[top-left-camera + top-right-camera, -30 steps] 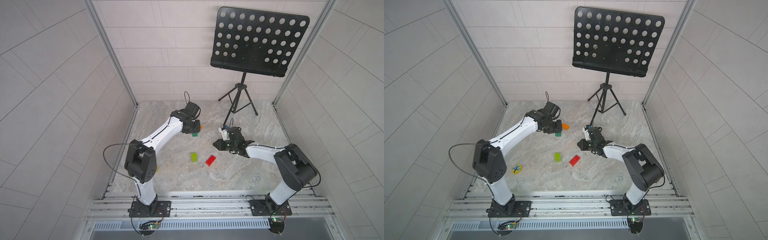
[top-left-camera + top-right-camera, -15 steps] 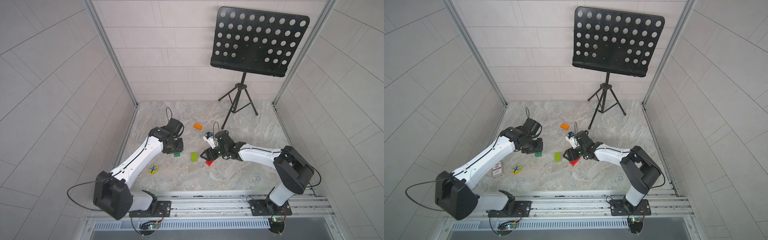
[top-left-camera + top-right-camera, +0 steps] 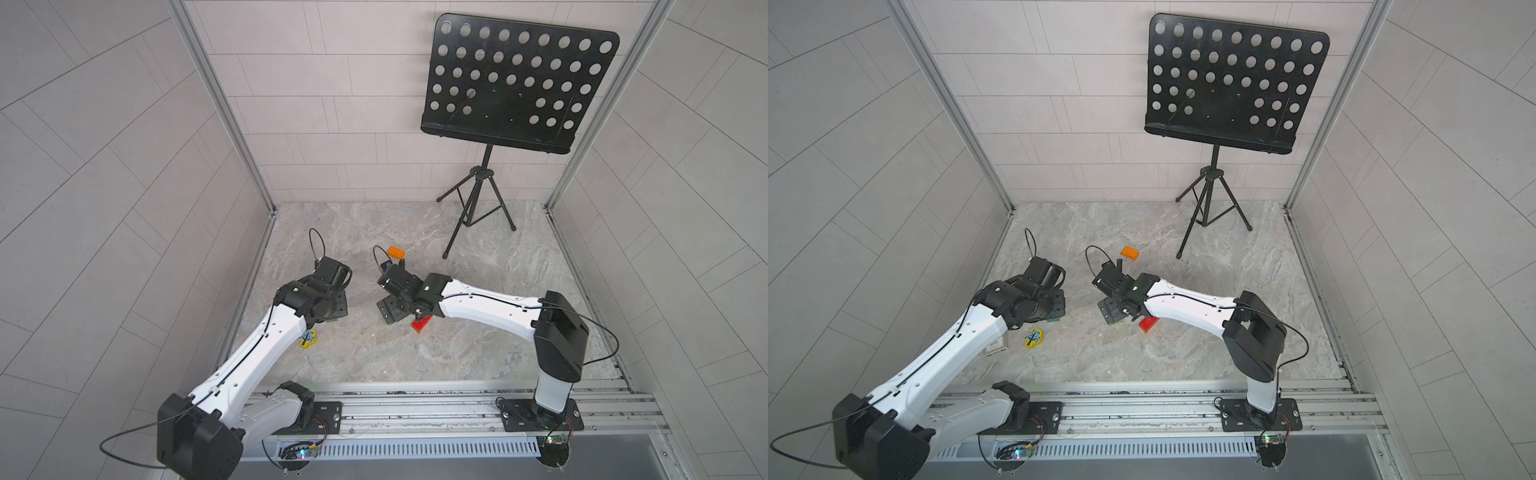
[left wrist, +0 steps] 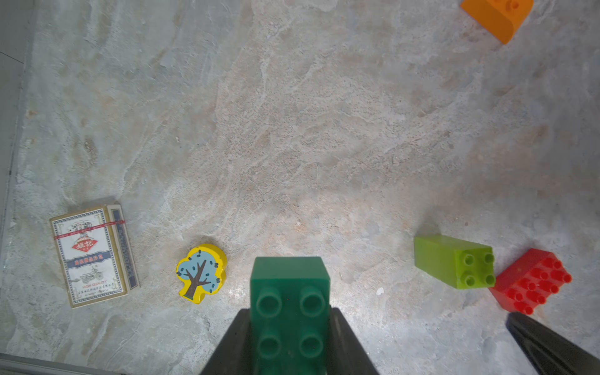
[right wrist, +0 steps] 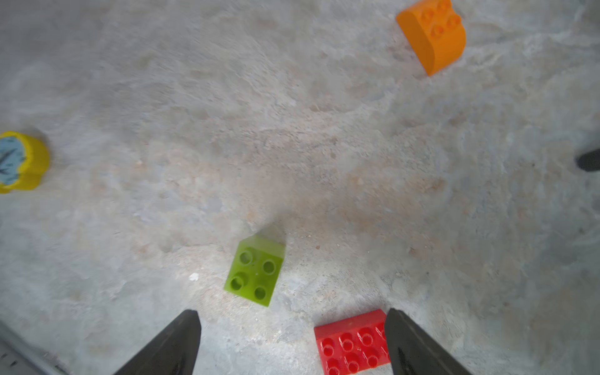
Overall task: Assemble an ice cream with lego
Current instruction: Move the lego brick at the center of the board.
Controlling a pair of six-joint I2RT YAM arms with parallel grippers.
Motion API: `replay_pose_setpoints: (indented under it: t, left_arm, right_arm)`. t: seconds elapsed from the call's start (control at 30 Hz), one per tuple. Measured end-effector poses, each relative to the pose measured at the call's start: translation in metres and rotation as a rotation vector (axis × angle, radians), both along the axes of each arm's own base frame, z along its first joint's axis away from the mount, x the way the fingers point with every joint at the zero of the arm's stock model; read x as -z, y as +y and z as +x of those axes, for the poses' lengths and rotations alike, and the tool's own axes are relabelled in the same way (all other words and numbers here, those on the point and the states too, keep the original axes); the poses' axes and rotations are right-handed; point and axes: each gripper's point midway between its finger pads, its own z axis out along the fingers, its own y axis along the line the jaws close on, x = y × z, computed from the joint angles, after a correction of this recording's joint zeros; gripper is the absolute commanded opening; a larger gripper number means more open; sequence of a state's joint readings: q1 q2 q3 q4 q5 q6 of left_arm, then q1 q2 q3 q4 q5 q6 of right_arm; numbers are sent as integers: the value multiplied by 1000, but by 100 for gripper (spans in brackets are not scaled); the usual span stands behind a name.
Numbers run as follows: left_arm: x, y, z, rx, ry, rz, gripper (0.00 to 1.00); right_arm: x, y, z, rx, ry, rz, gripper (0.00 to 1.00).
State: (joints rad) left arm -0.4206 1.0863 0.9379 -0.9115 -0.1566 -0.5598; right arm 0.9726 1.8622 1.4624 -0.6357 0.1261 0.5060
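Marble tabletop point(image 3: 415, 361): lime-green stem point(image 5: 255, 271), studs up, unheld; red brick point(image 5: 350, 344) just beside stem; orange brick point(image 5: 431, 35) well apart. Left gripper point(image 4: 289, 311) clamped on dark green brick point(image 4: 289, 279); right gripper point(image 5: 290, 311) wide open, empty, near stem.

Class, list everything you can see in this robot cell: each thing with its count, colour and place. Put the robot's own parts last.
dark green brick: one, dark green, between the left gripper's fingers.
lime-green block: one, lime green, on the floor ahead of the right gripper; I cannot tell whether it is two stacked bricks.
red brick: one, red, on the floor near the lime-green block.
orange brick: one, orange, rounded, apart, towards the music stand.
tree piece: one, yellow with a blue tree, on the floor.
card pack: one, pale with red and blue, beside the tree piece.
music stand: one, black, at the back.
floor: one, marbled grey.
left gripper: one, black, shut on the dark green brick.
right gripper: one, black, open.
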Motion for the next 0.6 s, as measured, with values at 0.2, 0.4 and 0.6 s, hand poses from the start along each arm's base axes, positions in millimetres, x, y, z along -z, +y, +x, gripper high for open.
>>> replay_pose_setpoints:
  t: [0.2, 0.4, 0.6]
  left_arm:
    - [-9, 2, 1, -14, -42, -16, 0]
    - [-13, 0, 1, -10, -57, -33, 0]
    - [-13, -3, 1, -2, -57, -48, 0]
  right_arm:
    - [33, -11, -9, 54, 93, -127, 79]
    - [29, 0, -6, 74, 100, -112, 79]
    - [23, 9, -8, 71, 109, -81, 82]
